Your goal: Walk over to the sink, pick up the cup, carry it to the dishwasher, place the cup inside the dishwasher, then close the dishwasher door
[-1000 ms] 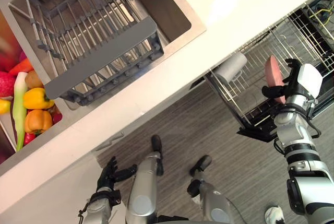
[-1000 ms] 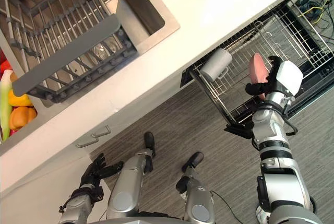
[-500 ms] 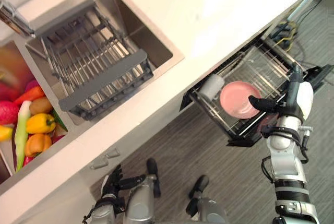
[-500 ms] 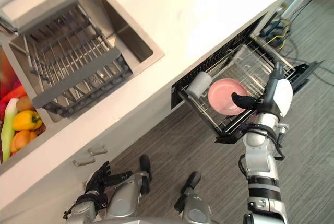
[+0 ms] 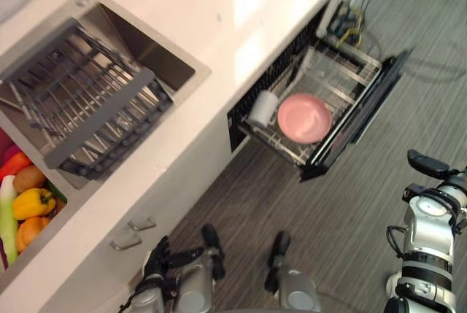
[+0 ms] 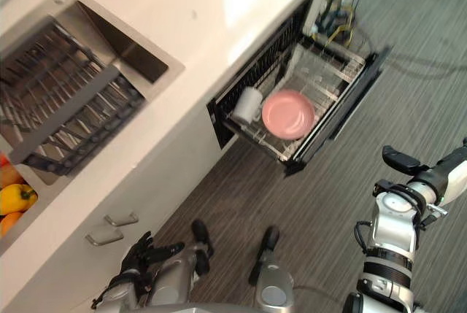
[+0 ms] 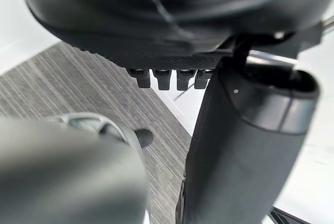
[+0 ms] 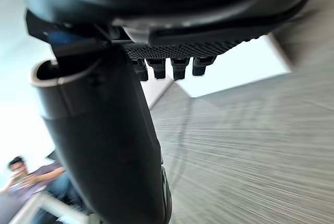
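Right hand [image 6: 403, 160] withdrawn, fingers relaxed, empty; left hand [image 5: 156, 259] likewise; wire dishwasher rack [image 5: 344, 72] holds white cylindrical cup [image 5: 261, 109], round pink plate [image 5: 304, 117].

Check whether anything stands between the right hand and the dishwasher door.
Nothing visible does: just floor lies between the right hand and the open door. The cup lies in the rack beside a pink plate.
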### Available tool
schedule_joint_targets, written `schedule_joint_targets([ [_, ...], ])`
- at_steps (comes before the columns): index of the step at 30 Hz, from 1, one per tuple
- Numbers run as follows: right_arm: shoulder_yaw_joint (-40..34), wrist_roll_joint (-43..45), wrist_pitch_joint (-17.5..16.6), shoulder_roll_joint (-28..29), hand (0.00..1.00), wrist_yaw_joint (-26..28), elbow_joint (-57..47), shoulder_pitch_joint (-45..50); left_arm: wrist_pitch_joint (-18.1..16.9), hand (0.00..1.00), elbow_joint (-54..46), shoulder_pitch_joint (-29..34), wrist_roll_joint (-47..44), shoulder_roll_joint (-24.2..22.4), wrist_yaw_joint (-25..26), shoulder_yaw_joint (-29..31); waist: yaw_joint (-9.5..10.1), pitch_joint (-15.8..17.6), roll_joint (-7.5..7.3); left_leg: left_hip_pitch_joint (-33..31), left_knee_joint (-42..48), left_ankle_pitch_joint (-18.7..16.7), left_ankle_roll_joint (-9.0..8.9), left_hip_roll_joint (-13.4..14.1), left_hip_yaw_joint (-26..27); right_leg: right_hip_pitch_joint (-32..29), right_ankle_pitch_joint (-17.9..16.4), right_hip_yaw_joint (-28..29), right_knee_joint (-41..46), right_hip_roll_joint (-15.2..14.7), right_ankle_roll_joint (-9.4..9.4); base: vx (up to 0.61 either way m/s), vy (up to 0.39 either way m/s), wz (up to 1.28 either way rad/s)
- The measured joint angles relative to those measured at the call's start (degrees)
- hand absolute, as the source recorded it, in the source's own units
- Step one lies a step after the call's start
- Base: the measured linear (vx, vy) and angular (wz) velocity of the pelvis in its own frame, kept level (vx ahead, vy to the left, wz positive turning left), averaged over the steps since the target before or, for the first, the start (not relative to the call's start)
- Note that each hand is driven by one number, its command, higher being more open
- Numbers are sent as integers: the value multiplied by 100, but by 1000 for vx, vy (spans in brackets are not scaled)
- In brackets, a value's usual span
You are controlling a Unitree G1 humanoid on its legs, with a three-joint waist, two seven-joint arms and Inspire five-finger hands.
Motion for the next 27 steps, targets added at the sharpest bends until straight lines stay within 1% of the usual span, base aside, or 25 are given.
schedule_joint_targets([
  [1,0,62,52,-25,0,11,1,-124,-2,100,-18,-64,-79,-25,74,-104,2,126,87,-58,-2,18,25,-19,-10,-79,41,52,-7,0,-7,-70,41,-25],
  [2,0,113,116,-49,0,44,4,-320,-3,100,-73,-126,-144,-72,91,-186,-3,279,198,-135,-9,65,92,-49,-42,-177,91,104,-21,-4,-13,-51,35,-17],
  [4,45,114,173,-135,0,192,124,-594,-6,100,-197,-170,-255,-91,166,-409,12,367,340,-289,-54,121,130,-100,-86,-350,145,135,-41,-18,-11,-27,35,-6],
  [6,264,113,186,-322,0,365,446,-868,-36,100,-248,-210,-304,-91,218,-587,56,414,420,-349,-73,140,152,-145,-152,-402,159,123,-55,-39,-3,18,29,3],
  [8,444,140,170,-448,0,452,631,-1046,-38,100,-255,-250,-306,-108,214,-610,74,432,456,-372,-84,157,160,-212,-283,-399,162,88,-66,-64,2,38,33,11],
  [9,555,381,86,-570,0,524,809,-1227,-52,100,-273,-281,-313,-116,209,-643,91,453,500,-392,-87,162,163,-252,-432,-384,169,49,-79,-88,12,39,38,15],
  [10,587,569,2,-637,0,570,947,-1335,-57,100,-290,-294,-324,-115,204,-685,110,466,525,-395,-92,164,166,-275,-469,-373,174,33,-91,-102,19,33,46,17],
  [11,660,1005,-207,-783,0,661,1258,-1559,-67,100,-367,-301,-422,-118,184,-793,158,497,592,-392,-103,170,174,-308,-543,-340,179,-5,-101,-129,28,22,37,15],
  [12,717,1157,-313,-855,0,714,1432,-1673,-81,100,-407,-301,-438,-128,169,-825,180,514,630,-390,-110,177,183,-326,-575,-315,180,-38,-104,-141,29,25,64,31],
  [13,763,1364,-493,-987,0,737,1838,-1947,-148,100,-451,-303,-472,-198,149,-830,230,559,733,-374,-157,222,196,-384,-726,-245,179,-151,-107,-167,30,17,55,33],
  [14,774,1402,-521,-1077,0,743,1985,-2010,-173,100,-456,-303,-472,-223,140,-836,245,572,773,-357,-195,251,205,-411,-774,-210,177,-217,-111,-180,32,13,72,47],
  [16,808,1443,-671,-1345,0,813,2329,-2064,-240,100,-434,-248,-457,-222,30,-1059,264,581,910,-206,-389,365,233,-522,-981,-10,150,-444,-112,-241,65,2,68,49],
  [18,844,1448,-690,-1486,0,818,2549,-2081,-269,100,-428,-183,-399,-233,-43,-1200,264,578,961,-66,-555,461,236,-607,-1136,165,104,-619,-106,-289,124,-6,66,52],
  [19,913,1448,-709,-1537,0,818,2772,-2106,-347,100,-417,-104,-387,-221,-115,-1280,261,577,985,89,-759,576,229,-663,-1322,322,28,-816,-57,-310,159,-15,64,56],
  [22,963,1456,-755,-1538,0,819,3027,-2149,-516,100,-341,-30,-385,-190,-262,-1281,281,575,1001,305,-1080,739,168,-703,-1612,494,-162,-1124,168,-353,183,-12,44,61],
  [24,978,1457,-765,-1586,0,818,3408,-2341,-574,100,-141,-7,-395,-163,-500,-1290,328,536,1066,468,-1275,868,134,-727,-1901,648,-405,-1451,468,-423,211,27,8,66],
  [25,1003,1457,-767,-1596,0,816,3501,-2389,-573,100,-112,11,-418,-160,-558,-1287,328,526,1083,496,-1290,892,127,-734,-1978,691,-469,-1541,544,-441,217,39,-13,72],
  [26,1036,1457,-794,-1619,0,815,3650,-2445,-599,100,-76,18,-425,-139,-661,-1289,340,510,1106,561,-1309,966,147,-751,-2156,799,-618,-1710,721,-486,242,60,-41,75],
  [27,1044,1456,-801,-1622,0,815,3802,-2528,-624,100,-22,18,-428,-118,-754,-1295,361,494,1130,635,-1310,982,130,-770,-2316,919,-778,-1872,904,-534,255,62,-52,75],
])
